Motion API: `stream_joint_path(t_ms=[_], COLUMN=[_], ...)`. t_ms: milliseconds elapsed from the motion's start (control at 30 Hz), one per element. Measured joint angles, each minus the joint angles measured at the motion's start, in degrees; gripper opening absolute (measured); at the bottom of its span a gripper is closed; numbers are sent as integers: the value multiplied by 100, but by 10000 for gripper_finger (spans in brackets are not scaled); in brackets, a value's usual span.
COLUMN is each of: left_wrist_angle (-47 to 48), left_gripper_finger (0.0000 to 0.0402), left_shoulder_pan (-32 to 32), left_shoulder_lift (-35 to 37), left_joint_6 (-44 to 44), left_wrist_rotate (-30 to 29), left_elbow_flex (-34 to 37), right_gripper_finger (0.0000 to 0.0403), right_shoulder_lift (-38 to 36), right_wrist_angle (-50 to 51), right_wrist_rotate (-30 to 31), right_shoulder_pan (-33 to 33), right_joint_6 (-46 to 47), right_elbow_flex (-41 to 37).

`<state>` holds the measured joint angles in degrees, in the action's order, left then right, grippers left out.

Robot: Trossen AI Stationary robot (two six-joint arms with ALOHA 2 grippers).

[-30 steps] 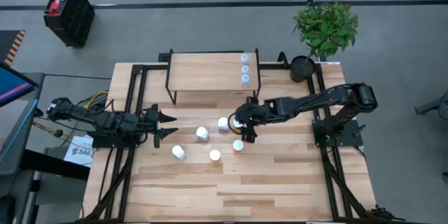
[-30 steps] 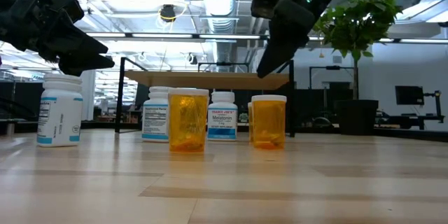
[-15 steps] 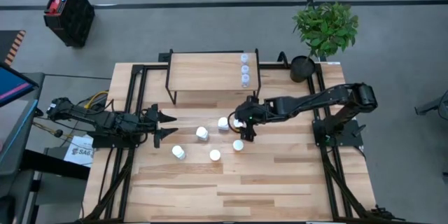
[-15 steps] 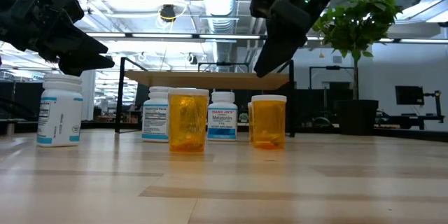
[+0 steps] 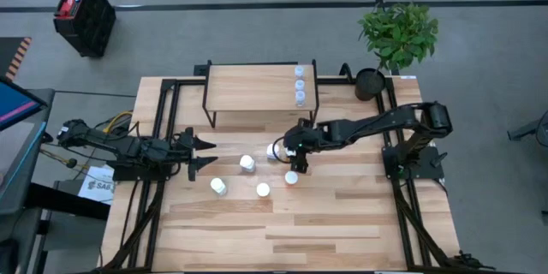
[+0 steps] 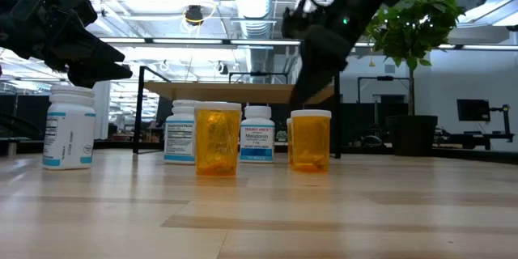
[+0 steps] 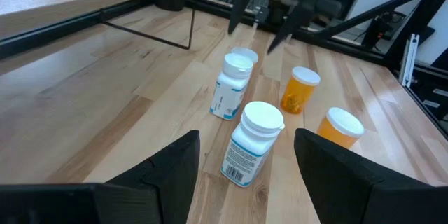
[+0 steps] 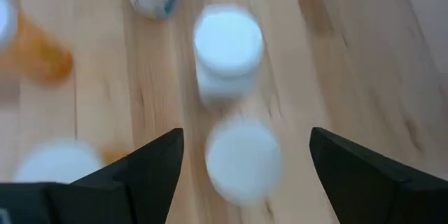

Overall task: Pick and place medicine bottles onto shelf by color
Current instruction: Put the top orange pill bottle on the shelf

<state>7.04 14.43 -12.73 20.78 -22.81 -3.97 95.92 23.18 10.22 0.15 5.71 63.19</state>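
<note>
Your right hand (image 5: 290, 149) is hanging over the cluster of small round white-capped medicine bottles in the middle of the light slatted wooden counter (image 5: 342, 223), fingers spread wide and holding nothing. In the right wrist view a white bottle with a white cap (image 8: 227, 45) is standing upright dead ahead between the two dark fingers (image 8: 140, 171), with a second white cap, blurred, just below it. In the high view that puts the nearest white bottle (image 5: 273, 150) at about 9 o'clock from the hand, just beside it, with another cap (image 5: 291, 177) at 6 o'clock. The bottles' long axes are vertical, so you are likely needing a straight drop around the cap.

The low riser shelf with a light wood top and thin black legs (image 5: 253, 87) is lying at 11 o'clock from this hand, three bottles (image 5: 300, 85) already lined along its right edge.

Your left hand (image 5: 204, 153) is waiting at the counter's left edge, fingers apart and empty, farther from that bottle than the right.
</note>
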Motion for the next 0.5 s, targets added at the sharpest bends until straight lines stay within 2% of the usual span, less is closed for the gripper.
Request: stream_joint_path(t_ms=[500], left_wrist_angle=[5], left_gripper_finger=[222], left_shoulder_pan=[-1], left_shoulder_lift=[-151], left_joint_6=[0], left_wrist_rotate=[6], left_elbow_flex=[0], right_gripper_finger=[327], right_shoulder_lift=[537], right_wrist_angle=[-3], right_wrist_rotate=[7], right_shoulder_pan=[-59], right_joint_6=[-41], right_elbow_flex=[-3])
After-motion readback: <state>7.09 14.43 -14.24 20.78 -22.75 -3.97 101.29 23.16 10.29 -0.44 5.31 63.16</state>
